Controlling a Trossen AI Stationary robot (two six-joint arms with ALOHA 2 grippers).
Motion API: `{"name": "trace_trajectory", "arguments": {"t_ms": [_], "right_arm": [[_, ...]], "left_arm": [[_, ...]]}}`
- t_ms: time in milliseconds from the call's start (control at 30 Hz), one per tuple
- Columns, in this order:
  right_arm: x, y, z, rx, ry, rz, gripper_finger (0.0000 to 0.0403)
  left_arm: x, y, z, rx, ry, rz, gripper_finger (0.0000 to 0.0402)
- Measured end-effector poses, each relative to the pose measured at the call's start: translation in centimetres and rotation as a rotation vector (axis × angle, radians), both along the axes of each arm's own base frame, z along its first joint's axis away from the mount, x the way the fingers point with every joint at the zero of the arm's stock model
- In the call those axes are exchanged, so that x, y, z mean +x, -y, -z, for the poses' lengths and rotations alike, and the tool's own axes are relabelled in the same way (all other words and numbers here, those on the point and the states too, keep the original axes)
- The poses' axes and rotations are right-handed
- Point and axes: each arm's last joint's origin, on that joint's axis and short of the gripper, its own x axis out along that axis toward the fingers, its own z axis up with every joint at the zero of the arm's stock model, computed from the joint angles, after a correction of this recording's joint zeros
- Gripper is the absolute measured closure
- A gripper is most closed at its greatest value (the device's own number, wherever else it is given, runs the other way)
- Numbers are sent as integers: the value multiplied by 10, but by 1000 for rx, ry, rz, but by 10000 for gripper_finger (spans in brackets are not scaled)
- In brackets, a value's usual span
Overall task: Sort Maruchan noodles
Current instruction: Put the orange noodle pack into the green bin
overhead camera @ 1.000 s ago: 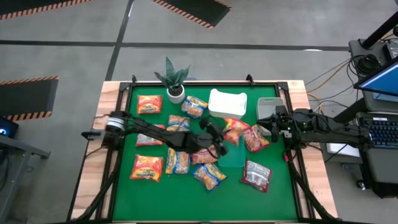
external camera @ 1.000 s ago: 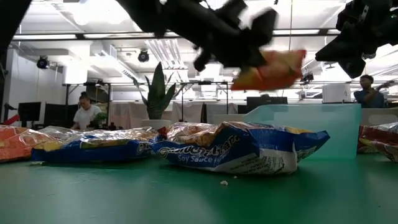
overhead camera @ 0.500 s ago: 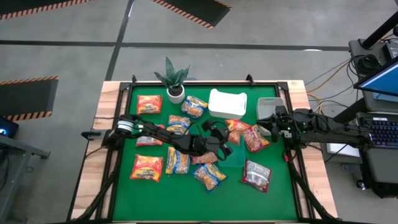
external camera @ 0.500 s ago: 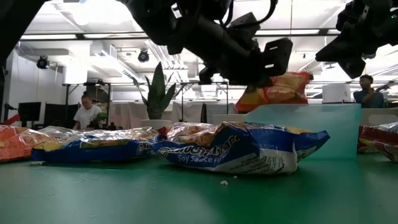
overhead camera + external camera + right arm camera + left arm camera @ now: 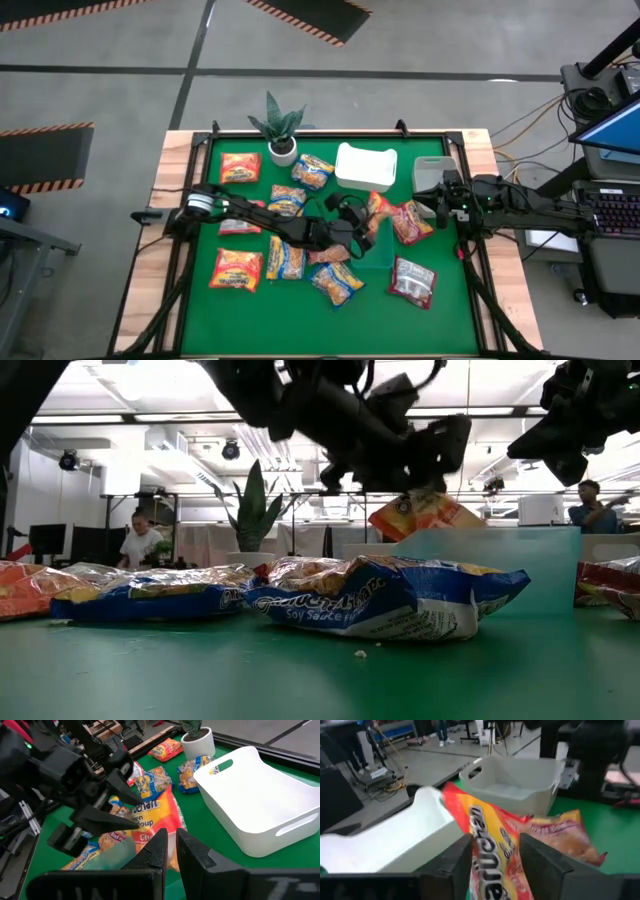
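I am releasing one orange Maruchan packet [image 5: 374,212] from the left gripper [image 5: 362,226] over the clear tray [image 5: 377,252], right gripper [image 5: 447,191] waiting with fingers nearly together beside the white tub [image 5: 366,166], while roughly ten packets [image 5: 236,269] are lying unsorted across the green mat [image 5: 450,310], so I am judging sorting barely begun.

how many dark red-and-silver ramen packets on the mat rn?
1 clearly visible: the dark red-and-silver packet lies at the mat's front right, near the right arm's side. Others may be hidden under the left arm.

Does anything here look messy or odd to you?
Mostly the scatter: noodle packets lie at all angles across the green mat. The left gripper is releasing an orange packet tilted over the clear tray. Small crumbs dot the mat.
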Motion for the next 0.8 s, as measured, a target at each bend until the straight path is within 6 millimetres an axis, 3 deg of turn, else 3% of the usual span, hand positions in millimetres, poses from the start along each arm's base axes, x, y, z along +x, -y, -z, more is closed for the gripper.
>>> {"name": "trace_trajectory", "arguments": {"t_ms": [233, 433, 633, 800], "right_arm": [[0, 0, 0, 0, 0, 0, 374], [0, 0, 0, 0, 0, 0, 374], [0, 0, 0, 1, -1, 1, 374], [0, 0, 0, 0, -2, 2, 374]], "left_arm": [[-7, 13, -35, 90, -14, 57, 229], [-27, 19, -53, 115, -200, 172, 230], [-50, 14, -45, 94, -481, 158, 262], [-48, 6, -27, 41, -519, 111, 310]]}}
